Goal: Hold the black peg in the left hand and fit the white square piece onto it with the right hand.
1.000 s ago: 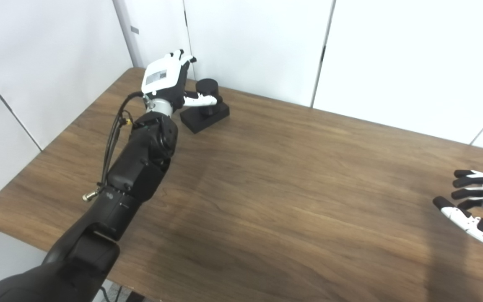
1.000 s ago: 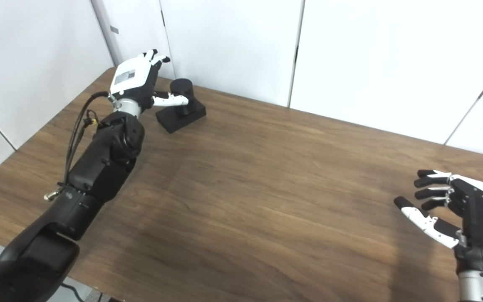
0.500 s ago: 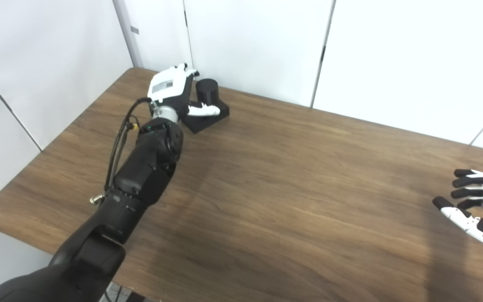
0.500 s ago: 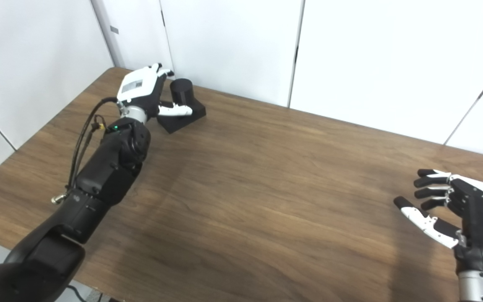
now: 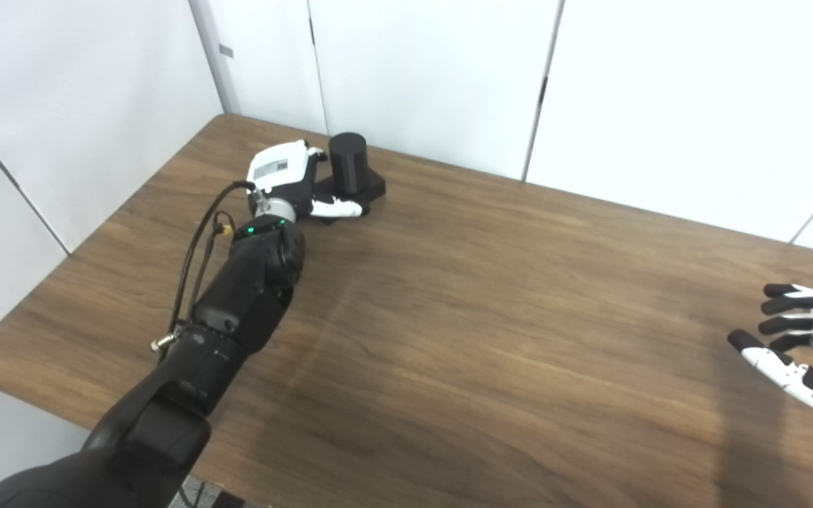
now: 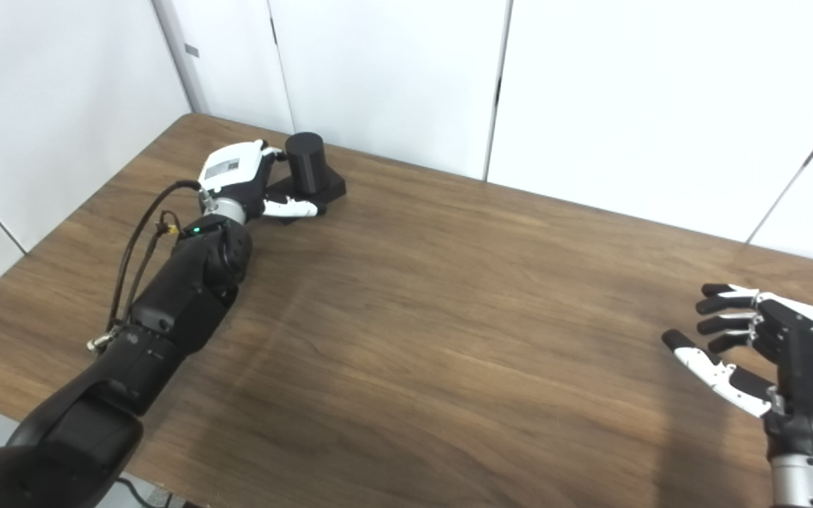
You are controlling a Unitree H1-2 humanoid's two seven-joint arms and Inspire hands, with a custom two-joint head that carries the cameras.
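Left hand [image 5: 285, 176] at the black peg [image 5: 347, 163] base, grip unclear; right hand [image 6: 773, 353] open, well apart.

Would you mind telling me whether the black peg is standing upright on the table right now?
Upright. The black peg stands vertically on its square base, flat on the table, with the left hand low beside it.

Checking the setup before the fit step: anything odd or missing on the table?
Yes: no white square piece shows in either view. The table carries only the black peg on its square base at the far left corner, with the left hand low beside the base. The right hand hangs open, holding nothing. No spill or damage shows.
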